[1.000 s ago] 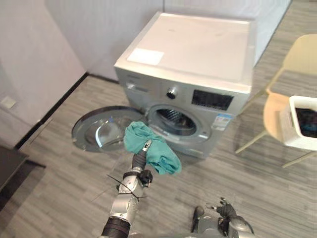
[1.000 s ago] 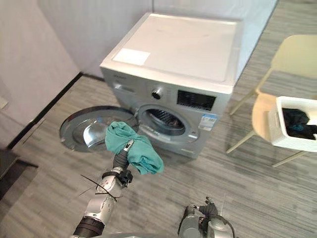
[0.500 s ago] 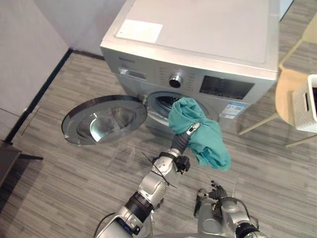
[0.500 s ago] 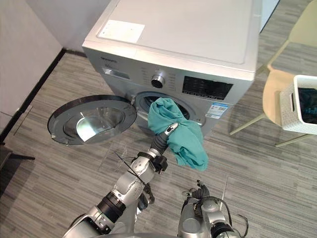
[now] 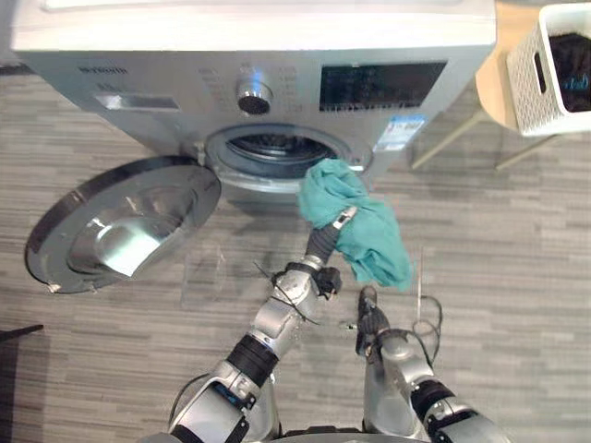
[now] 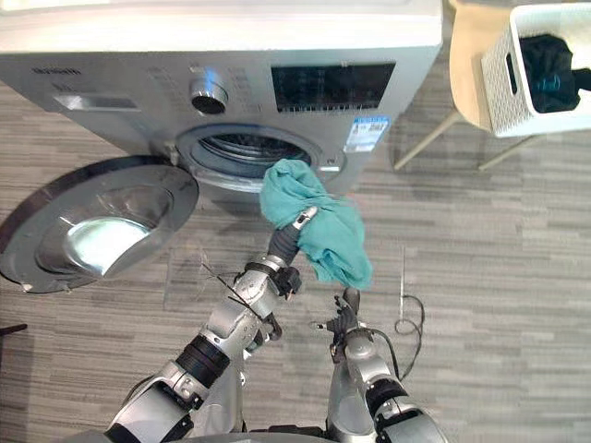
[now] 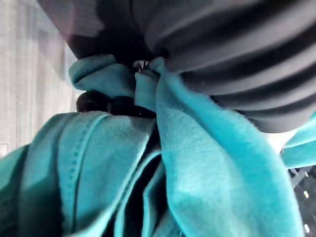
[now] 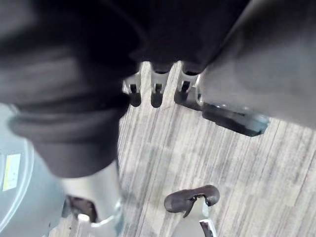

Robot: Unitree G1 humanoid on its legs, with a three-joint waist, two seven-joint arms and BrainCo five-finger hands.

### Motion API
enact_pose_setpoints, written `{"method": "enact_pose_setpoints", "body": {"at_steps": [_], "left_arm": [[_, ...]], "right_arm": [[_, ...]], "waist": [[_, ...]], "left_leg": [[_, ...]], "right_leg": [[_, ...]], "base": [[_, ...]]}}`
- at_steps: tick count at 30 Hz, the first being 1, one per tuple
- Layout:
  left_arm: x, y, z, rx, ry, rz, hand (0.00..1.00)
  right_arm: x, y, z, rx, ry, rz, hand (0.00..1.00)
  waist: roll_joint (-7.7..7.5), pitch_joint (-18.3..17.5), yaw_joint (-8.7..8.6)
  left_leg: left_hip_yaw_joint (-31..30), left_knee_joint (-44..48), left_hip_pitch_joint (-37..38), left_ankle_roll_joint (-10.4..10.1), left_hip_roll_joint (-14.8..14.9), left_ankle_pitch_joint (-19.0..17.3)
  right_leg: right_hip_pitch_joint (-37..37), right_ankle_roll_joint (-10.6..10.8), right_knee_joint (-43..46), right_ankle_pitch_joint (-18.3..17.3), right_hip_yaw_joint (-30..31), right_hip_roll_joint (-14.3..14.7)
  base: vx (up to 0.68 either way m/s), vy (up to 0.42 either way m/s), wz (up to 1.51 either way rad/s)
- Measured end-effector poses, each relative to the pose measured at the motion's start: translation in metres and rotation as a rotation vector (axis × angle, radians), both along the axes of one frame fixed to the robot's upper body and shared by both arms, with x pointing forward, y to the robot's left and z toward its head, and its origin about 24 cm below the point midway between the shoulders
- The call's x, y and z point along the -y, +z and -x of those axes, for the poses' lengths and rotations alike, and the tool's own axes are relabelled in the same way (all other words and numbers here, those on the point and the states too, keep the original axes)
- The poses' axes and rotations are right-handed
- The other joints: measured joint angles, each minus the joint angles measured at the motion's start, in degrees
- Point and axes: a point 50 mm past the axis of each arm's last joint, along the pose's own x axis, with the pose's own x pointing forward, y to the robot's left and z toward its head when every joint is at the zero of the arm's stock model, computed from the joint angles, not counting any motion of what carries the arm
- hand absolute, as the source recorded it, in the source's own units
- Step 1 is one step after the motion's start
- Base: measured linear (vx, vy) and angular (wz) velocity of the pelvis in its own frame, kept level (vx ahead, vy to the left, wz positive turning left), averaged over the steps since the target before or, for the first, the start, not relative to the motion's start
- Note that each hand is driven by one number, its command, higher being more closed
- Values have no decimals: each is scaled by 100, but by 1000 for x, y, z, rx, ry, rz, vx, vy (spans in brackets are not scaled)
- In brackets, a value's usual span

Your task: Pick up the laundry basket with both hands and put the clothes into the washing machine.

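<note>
The left hand (image 5: 338,224) is raised, its fingers closed on a bunched teal garment (image 5: 365,235). The left wrist view shows dark fingertips (image 7: 106,104) pressed into soft woven folds with a stitched seam.

The garment hangs in a crumpled lump just in front of the lower right rim of the drum opening (image 5: 277,148), outside the drum. The washing machine (image 5: 185,55) is a silver front-loader. Its round, dark-rimmed door (image 5: 120,221) is swung fully open to the left.

The right hand (image 6: 346,318) is low over the grey plank floor (image 5: 517,277), fingers loosely relaxed and holding nothing.

The white perforated laundry basket (image 6: 503,65) sits on a pale chair (image 6: 466,55) and holds dark clothes (image 6: 549,65).
</note>
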Motion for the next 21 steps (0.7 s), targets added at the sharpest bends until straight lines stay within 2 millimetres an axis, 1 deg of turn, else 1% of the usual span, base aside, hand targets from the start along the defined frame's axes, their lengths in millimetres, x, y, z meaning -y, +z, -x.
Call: {"method": "enact_pose_setpoints", "body": {"at_steps": [1,2,3,4,5,6,8,9,10,11,12,13,14,15,17,18,20,21], "left_arm": [[-2,1,-2,-6,20,14,100],[-7,5,-6,-11,64,53,100],[-13,11,-12,-7,112,79,100],[-17,14,-14,-2,137,91,100],[-21,25,-19,26,167,121,100],[-23,33,-21,48,182,143,100],[-30,72,-28,164,238,235,100],[-33,81,-29,191,247,252,100],[-37,97,-31,237,268,285,100],[-41,110,-31,271,280,318,100],[-42,117,-31,290,285,328,100],[-46,129,-31,331,292,338,100],[-50,142,-31,375,300,342,100],[-52,148,-31,395,307,344,100],[-61,172,-31,481,325,341,100],[-62,177,-30,500,325,340,100],[-62,195,-23,578,314,355,100],[-62,201,-22,597,310,359,100]], "right_arm": [[-2,3,-3,14,-2,-8,0],[-5,12,-11,54,-17,-37,0],[-9,20,-17,95,-43,-93,0],[-13,27,-21,125,-46,-121,0],[-17,38,-26,176,-58,-184,0],[-19,44,-30,205,-71,-221,0],[-23,65,-38,296,-113,-353,0],[-23,70,-39,313,-120,-380,0],[-27,81,-43,354,-137,-457,0],[-28,91,-45,399,-154,-535,0],[-28,95,-46,415,-164,-569,0],[-28,101,-46,440,-180,-632,0],[-28,107,-46,464,-194,-707,0],[-28,110,-45,477,-202,-749,0],[-29,120,-45,520,-205,-872,0],[-29,122,-45,525,-203,-897,0],[-28,125,-40,549,-199,-964,0],[-27,126,-39,559,-194,-976,0]], "waist": [[-19,65,39],[-12,186,56],[-30,257,53],[-43,279,44],[-58,332,31],[-59,352,30],[-68,448,32],[-86,461,30],[-146,504,27],[-154,517,16],[-168,527,23],[-192,542,23],[-197,544,28],[-197,544,23],[-200,545,-19],[-200,545,-26],[-202,546,-49],[-208,547,-49]], "left_leg": [[-20,117,-96,-11,41,-63],[-133,453,-340,-28,112,-241],[-213,795,-630,-7,162,-359],[-268,968,-790,-2,186,-408],[-380,1293,-1149,17,220,-485],[-423,1461,-1354,20,247,-516],[-584,2046,-2212,96,368,-567],[-620,2177,-2418,96,408,-581],[-673,2428,-2774,91,477,-609],[-772,2661,-3110,90,538,-632],[-799,2774,-3235,94,581,-645],[-881,2973,-3485,78,625,-674],[-949,3139,-3697,80,674,-680],[-972,3189,-3784,80,684,-680],[-1023,3265,-4004,57,710,-666],[-1031,3264,-4033,44,713,-657],[-1067,3262,-4124,15,717,-640],[-1067,3259,-4145,9,718,-636]], "right_leg": [[-118,5,175,-67,-1,-4],[-373,17,619,-257,-29,-51],[-707,-41,1129,-472,-47,-128],[-876,-52,1363,-570,-43,-157],[-1248,-86,1820,-744,-59,-235],[-1453,-94,2035,-830,-60,-266],[-2328,-127,2810,-1101,-53,-359],[-2541,-168,2979,-1141,-47,-393],[-2931,-183,3305,-1252,-24,-421],[-3241,-251,3590,-1326,-5,-428],[-3376,-275,3725,-1368,-4,-431],[-3621,-279,3979,-1439,10,-437],[-3831,-340,4190,-1503,3,-440],[-3923,-349,4267,-1523,6,-441],[-4153,-406,4413,-1569,-9,-443],[-4181,-414,4424,-1574,-15,-442],[-4266,-452,4462,-1596,-40,-439],[-4293,-453,4466,-1597,-40,-439]], "base": [[-191,68,0],[-194,-4,16],[-192,-22,22],[-172,-44,25],[-130,-56,21],[-150,-95,25],[-158,-147,18],[-125,-150,6],[-104,-188,3],[-66,-158,3],[-60,-187,5],[-28,-144,3],[-29,-137,3],[-30,-117,3],[-37,-92,3],[-46,-76,3],[-43,-68,4],[-39,-65,2]]}}
